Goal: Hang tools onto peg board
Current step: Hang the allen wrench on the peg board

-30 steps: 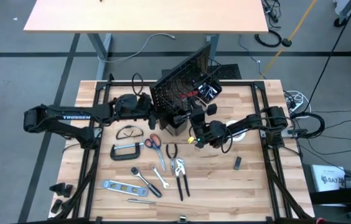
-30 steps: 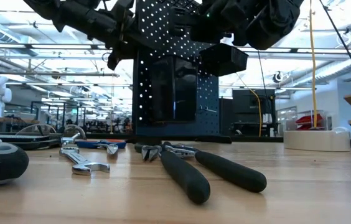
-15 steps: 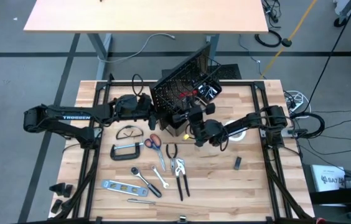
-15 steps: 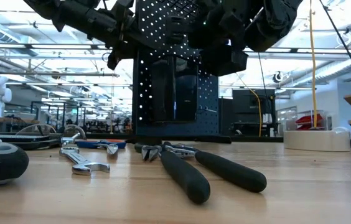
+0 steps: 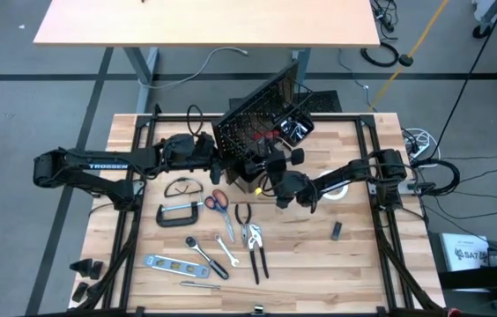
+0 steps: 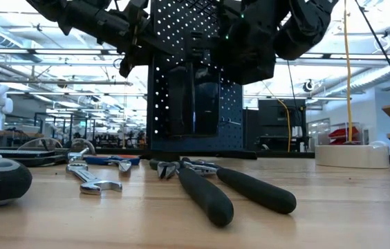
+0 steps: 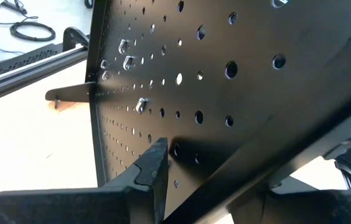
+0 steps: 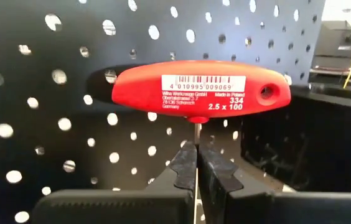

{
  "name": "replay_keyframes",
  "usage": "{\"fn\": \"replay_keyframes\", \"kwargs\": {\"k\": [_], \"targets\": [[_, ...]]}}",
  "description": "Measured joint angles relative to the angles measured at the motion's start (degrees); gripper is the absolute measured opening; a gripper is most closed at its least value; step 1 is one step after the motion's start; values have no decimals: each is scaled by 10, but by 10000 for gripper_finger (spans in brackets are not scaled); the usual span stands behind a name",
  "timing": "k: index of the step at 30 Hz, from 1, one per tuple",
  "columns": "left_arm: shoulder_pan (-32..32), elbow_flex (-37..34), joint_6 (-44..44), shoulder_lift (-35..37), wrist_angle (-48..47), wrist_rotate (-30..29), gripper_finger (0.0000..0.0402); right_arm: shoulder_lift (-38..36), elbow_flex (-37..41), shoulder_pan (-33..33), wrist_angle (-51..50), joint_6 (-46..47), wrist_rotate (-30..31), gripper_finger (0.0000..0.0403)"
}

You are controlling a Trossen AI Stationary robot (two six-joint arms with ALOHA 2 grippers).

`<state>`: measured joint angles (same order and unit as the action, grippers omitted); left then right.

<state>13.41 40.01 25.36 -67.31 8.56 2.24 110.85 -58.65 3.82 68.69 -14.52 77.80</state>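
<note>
My right tool (image 8: 196,163), clenched on the red T-handle screwdriver's (image 8: 197,87) thin shaft before the peg board (image 8: 51,130), probably risked it twisting and missing its hole at twelve o'clock.

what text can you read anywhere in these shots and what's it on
"4 010995 009069", "334", "2.5 x 100", "Made in Poland": white label on the red T-handle held by the right tool.
Other small lines on that label: too blurred to read.
"TROSSEN": left arm.
White box at the right edge: print too small.
</note>
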Motion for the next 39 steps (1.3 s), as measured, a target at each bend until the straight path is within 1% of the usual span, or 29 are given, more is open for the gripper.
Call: {"fn": "replay_keyframes", "kwargs": {"k": [6, 12, 15, 21, 28, 32, 39], "targets": [[0, 0, 0, 0, 0, 0, 123, 0, 11, -1, -39, 64, -1, 0], [0, 0, -1, 0, 0, -1, 123, 0, 11, -3, -44, 68, -1, 0], [0, 0, -1, 0, 0, -1, 123, 0, 11, -4, -43, 70, -1, 9], [0, 0, -1, 0, 0, -4, 123, 0, 11, -4, -39, 81, -1, 45], [0, 0, -2, 1, -1, -5, 123, 0, 11, -3, -22, 80, -1, 97], [0, 0, -2, 1, -1, -6, 123, -1, 11, 8, -7, 88, 3, 128], [0, 0, -2, 1, -1, -6, 123, -26, 12, 23, -16, 62, 7, 171]]}}
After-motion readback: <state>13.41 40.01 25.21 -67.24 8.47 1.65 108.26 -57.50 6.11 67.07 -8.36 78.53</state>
